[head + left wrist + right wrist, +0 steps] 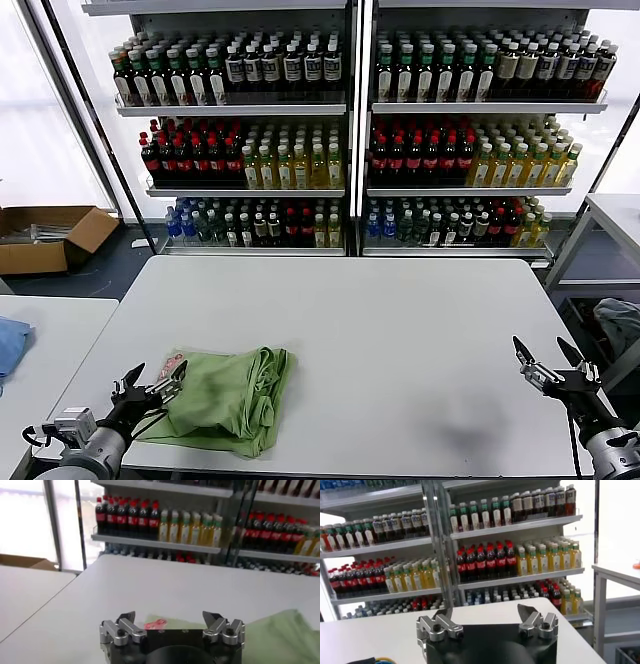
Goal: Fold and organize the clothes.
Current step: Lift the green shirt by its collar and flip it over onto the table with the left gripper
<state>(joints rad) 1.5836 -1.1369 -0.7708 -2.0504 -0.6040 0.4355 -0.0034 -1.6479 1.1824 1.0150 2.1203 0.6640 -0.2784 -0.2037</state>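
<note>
A bunched green shirt (228, 396) is lying at the table's (400, 330) near left corner; the left gripper (154, 383) is hovering at its edge, fingers apart; the right gripper (546, 363) is waiting over the near right corner, also spread, holding nothing.

Head cam sits high, looking fwd and down across the table (400, 330) toward the bottle shelves (350, 130) at the back. Left wrist cam rides low over the tabletop, right behind the left gripper (170, 622), facing the same shelves. Right wrist cam's low too, behind the right gripper (486, 617), shelves closer and filling its view. All three share table and shelves.
</note>
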